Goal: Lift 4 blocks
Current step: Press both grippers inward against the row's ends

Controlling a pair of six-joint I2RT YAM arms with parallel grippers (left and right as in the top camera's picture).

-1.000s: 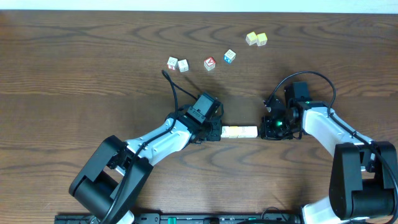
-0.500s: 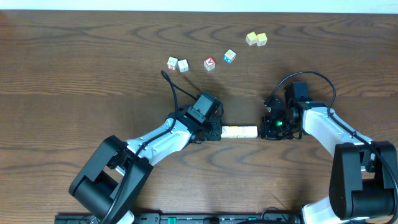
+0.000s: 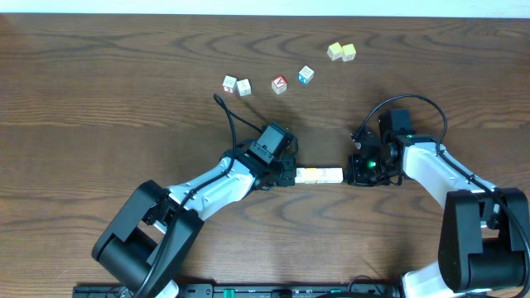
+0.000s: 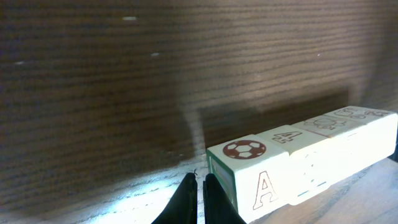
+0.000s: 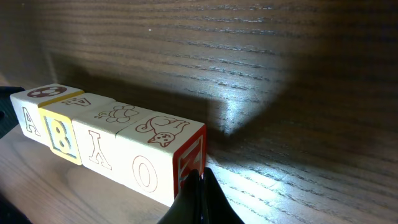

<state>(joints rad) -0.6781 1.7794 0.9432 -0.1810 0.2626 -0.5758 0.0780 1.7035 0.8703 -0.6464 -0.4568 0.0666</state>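
Both clenched, grasping nothing: left hand (image 3: 291,176), right hand (image 3: 349,172). Each presses one end of the blocks (image 3: 320,175), lined up between the hands, apparently resting on the surface (image 3: 124,124). Risk (narrow contact): uneven squeeze or lift buckles the line mid-span; blocks drop and scatter.

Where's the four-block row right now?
Overhead view: the block row is mid-table, pinched end to end between the left gripper and the right gripper, below the scattered cubes.
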